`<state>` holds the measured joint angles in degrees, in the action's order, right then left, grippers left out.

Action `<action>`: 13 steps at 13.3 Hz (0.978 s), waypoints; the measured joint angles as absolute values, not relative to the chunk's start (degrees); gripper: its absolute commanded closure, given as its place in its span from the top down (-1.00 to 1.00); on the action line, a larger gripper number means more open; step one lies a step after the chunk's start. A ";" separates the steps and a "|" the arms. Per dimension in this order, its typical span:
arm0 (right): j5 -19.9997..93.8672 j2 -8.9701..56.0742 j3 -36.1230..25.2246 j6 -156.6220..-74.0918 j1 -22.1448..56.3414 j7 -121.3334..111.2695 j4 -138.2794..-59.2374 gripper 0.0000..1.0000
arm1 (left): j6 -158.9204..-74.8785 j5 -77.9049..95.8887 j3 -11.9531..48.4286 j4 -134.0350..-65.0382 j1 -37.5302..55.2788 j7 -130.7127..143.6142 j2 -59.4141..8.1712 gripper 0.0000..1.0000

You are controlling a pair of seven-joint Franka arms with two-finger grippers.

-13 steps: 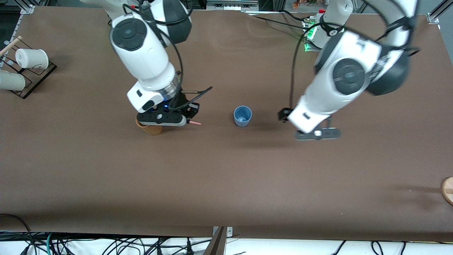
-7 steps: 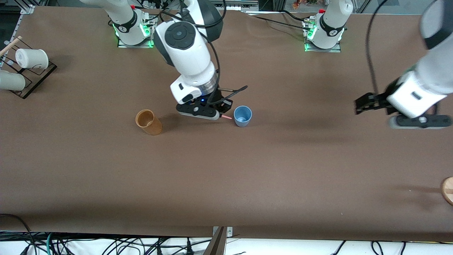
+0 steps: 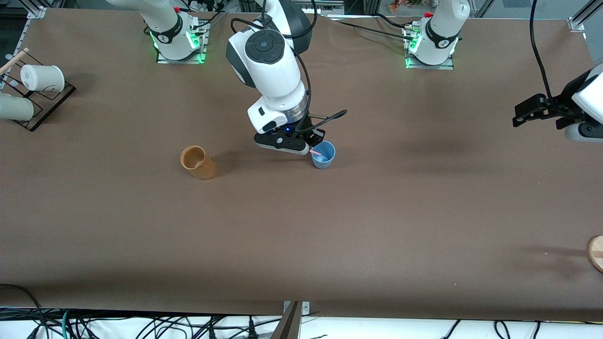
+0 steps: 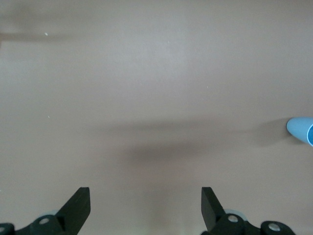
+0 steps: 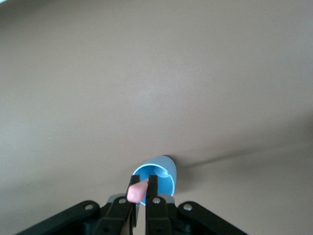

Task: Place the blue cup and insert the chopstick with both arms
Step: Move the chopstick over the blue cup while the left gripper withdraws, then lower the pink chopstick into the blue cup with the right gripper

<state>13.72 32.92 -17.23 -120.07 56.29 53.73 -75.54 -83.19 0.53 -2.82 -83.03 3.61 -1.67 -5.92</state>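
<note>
Over the blue cup (image 3: 323,155), standing mid-table, the right gripper (image 3: 314,147) is pinching the chopstick (image 3: 315,152) tip-down (lined up for insertion); the left gripper (image 3: 534,113) is waiting, fingers wide, out of the way.

Count on table: one blue cup (image 3: 323,155), upright. One tan cup (image 3: 198,162). One pink chopstick (image 3: 315,152). Two white cups (image 3: 42,77) on one rack (image 3: 44,101). Two arms, two grippers. One wooden disc (image 3: 596,252), partly visible.
</note>
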 measured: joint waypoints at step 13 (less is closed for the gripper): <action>12.15 36.37 -18.72 -120.27 57.95 54.23 -75.27 1.00 | -85.41 2.27 -3.03 -87.24 2.26 -1.62 -4.78 1.00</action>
